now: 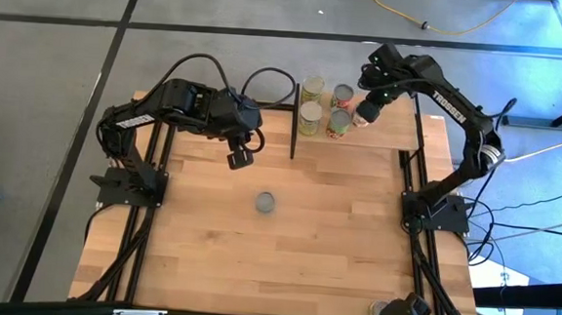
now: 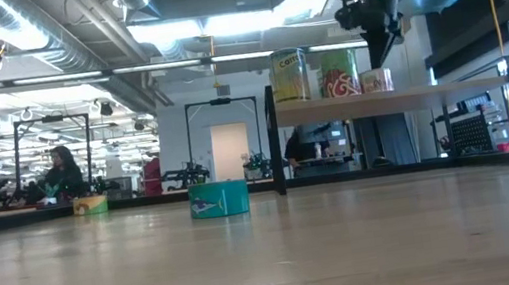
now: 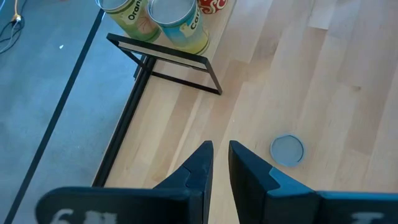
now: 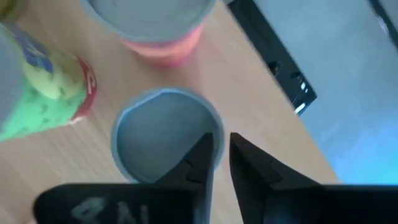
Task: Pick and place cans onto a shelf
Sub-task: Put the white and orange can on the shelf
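The shelf point(image 1: 385, 135) stands at the table's far edge and carries several upright cans point(image 1: 310, 118), with yellow-green and red labels. My right gripper point(image 4: 221, 146) points steeply down over the shelf's right part. It is slightly open above a small can point(image 4: 158, 134), which stands on the shelf board point(image 2: 377, 80). A low teal can point(image 1: 265, 203) stands alone on the tabletop, also seen in the low view point(image 2: 219, 199). My left gripper point(image 3: 221, 149) hovers above the table left of the shelf, slightly open and holding nothing. My right gripper comes from above at the small can's rim point(image 4: 214, 127). One finger point(image 4: 200, 155) is over the silver top and the other is outside the wall. The can stands upright on the shelf. Whether the fingers touch the rim I cannot tell.
The shelf's black metal upright point(image 1: 294, 119) marks its left end, and its frame foot point(image 3: 168, 59) rests on the table. Bare wood lies around the teal can. Black arm mounts point(image 1: 123, 182) sit at the table's left and right edges. A person sits far off in the room point(image 2: 62, 171).
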`<control>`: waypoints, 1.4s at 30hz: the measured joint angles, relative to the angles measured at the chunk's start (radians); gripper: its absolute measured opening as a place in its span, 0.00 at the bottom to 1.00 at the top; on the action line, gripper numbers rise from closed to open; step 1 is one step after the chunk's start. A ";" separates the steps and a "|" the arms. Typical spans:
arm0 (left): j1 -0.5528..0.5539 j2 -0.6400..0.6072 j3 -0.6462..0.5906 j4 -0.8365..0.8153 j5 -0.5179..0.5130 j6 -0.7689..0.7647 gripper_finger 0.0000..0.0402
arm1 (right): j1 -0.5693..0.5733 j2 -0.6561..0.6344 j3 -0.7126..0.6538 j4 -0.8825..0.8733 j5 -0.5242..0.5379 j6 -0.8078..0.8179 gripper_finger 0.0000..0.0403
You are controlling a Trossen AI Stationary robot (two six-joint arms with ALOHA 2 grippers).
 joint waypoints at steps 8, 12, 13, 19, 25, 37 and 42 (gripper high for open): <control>0.000 0.000 0.000 0.000 0.000 0.000 0.11 | 0.003 -0.056 0.059 -0.084 -0.140 0.005 0.12; 0.000 0.000 0.000 0.000 0.000 0.000 0.11 | 0.009 -0.062 0.057 -0.202 -0.286 -0.001 0.12; 0.000 0.000 0.000 0.000 0.000 0.000 0.11 | 0.015 -0.062 0.049 -0.215 -0.279 -0.017 0.10; 0.000 0.000 0.000 0.000 0.000 0.000 0.11 | 0.052 -0.062 -0.024 -0.207 -0.245 -0.120 0.02; 0.000 0.000 0.000 0.000 -0.001 0.000 0.11 | 0.070 -0.061 -0.087 -0.100 -0.249 -0.127 0.01; 0.012 0.000 0.000 0.001 -0.001 -0.024 0.11 | 0.069 -0.061 -0.146 0.001 -0.130 -0.123 0.00; 0.021 0.000 0.000 0.001 -0.004 -0.026 0.11 | 0.069 -0.061 -0.166 0.048 -0.114 -0.123 0.00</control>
